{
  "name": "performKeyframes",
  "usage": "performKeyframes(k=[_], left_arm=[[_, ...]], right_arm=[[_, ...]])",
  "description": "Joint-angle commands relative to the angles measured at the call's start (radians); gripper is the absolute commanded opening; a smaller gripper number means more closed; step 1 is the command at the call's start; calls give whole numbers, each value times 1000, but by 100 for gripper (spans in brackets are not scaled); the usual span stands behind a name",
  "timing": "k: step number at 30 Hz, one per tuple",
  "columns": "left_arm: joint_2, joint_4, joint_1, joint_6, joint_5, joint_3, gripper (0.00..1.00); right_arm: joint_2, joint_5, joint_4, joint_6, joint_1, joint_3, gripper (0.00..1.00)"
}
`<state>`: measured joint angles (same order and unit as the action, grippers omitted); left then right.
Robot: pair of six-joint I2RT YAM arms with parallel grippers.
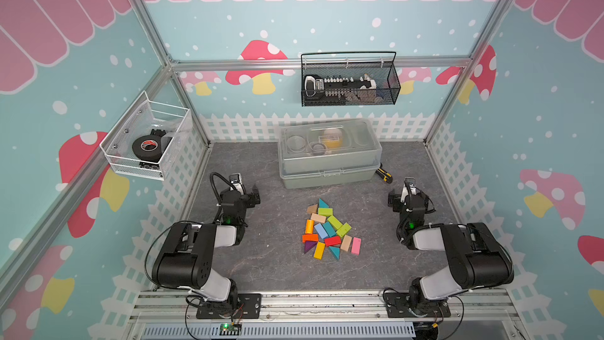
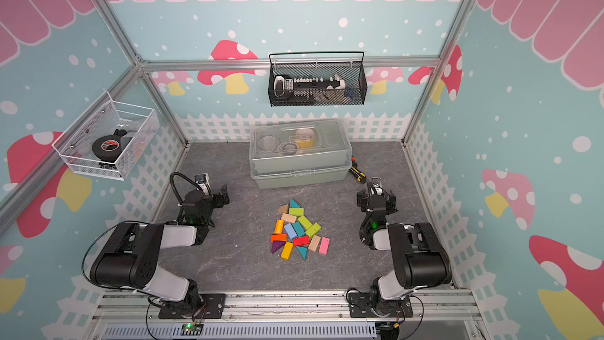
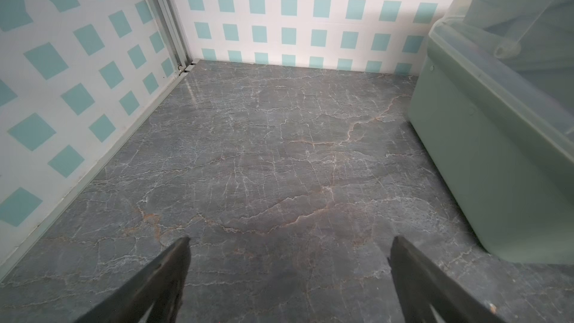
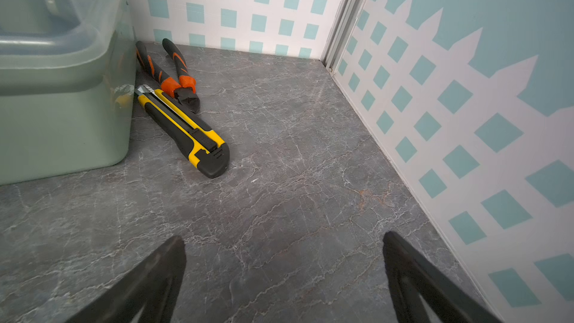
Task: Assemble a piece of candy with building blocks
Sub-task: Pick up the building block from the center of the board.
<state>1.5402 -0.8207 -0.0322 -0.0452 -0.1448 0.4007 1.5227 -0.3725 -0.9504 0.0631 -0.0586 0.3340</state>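
Observation:
The building blocks [image 1: 330, 230] [image 2: 299, 230] lie in a loose pile in the middle of the grey marbled table, shown in both top views. Among them are a pink bar [image 1: 356, 245], a red bar [image 1: 332, 241], a yellow bar [image 1: 319, 250], a purple prism [image 1: 310, 246] and a teal prism [image 1: 323, 204]. My left gripper [image 1: 246, 192] [image 3: 291, 240] is open, well left of the pile, with only bare tabletop between its fingers. My right gripper [image 1: 407, 194] [image 4: 283, 237] is open, right of the pile, and holds nothing. Neither wrist view shows the blocks.
A lidded translucent plastic box [image 1: 327, 174] stands behind the pile. A yellow-black utility knife [image 4: 183, 128] and orange-handled pliers [image 4: 174, 73] lie at its right end. A black mesh basket [image 1: 349, 101] hangs on the back wall, a white wire basket [image 1: 137, 161] on the left wall.

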Motion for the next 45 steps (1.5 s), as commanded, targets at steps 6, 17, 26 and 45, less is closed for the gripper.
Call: performKeyframes(k=[6,17,26,45], left_arm=[[-9,-26,7,1,4,4,99],[-11,-25,5,2,3,4,99],[-9,-27,6,1,3,4,99],[-500,466,-90,-279,-221,32,99]], right_arm=[[-2,2,-26,4,5,-6,99],[-2,2,-25,4,3,-6,99],[-1,2,-25,6,4,-4,99],[-404,-92,499,225,-32,83,85]])
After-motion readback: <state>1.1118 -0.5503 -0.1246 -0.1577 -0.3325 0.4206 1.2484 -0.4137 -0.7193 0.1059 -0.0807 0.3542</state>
